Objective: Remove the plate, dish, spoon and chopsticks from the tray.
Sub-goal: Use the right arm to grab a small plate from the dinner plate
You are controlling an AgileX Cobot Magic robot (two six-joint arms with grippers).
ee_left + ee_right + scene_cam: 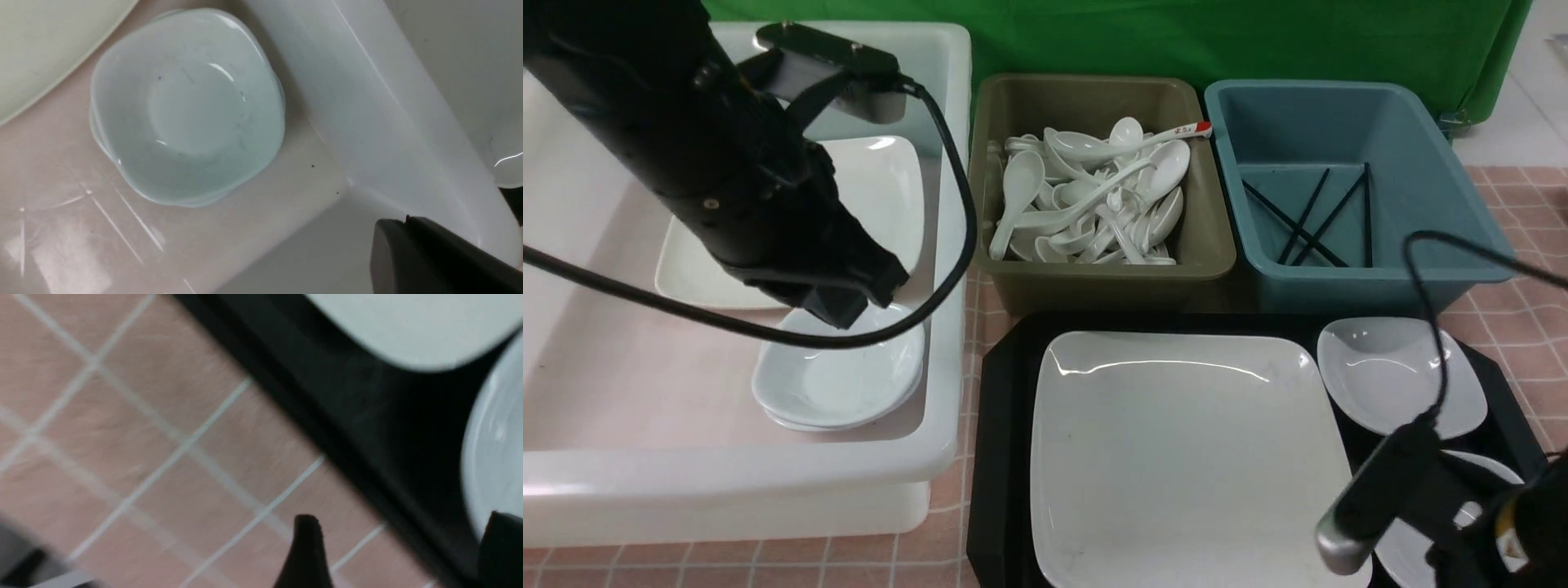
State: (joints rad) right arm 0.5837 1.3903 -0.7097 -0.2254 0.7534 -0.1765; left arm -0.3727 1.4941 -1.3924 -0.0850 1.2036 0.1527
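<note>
Nearby, the dish [492, 433] lies beside the spread right fingers [307, 555].

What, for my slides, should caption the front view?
Left tool above small dishes in the white tub; plate sits on the tray.

Plate [1176, 457] on tray [1005, 425], dish [1396, 376] to its right, spoon tub [1094, 282] behind

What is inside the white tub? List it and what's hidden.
In the white tub: a large white square plate at the back and a stack of small white dishes nearer. The left arm covers part of both.
</note>
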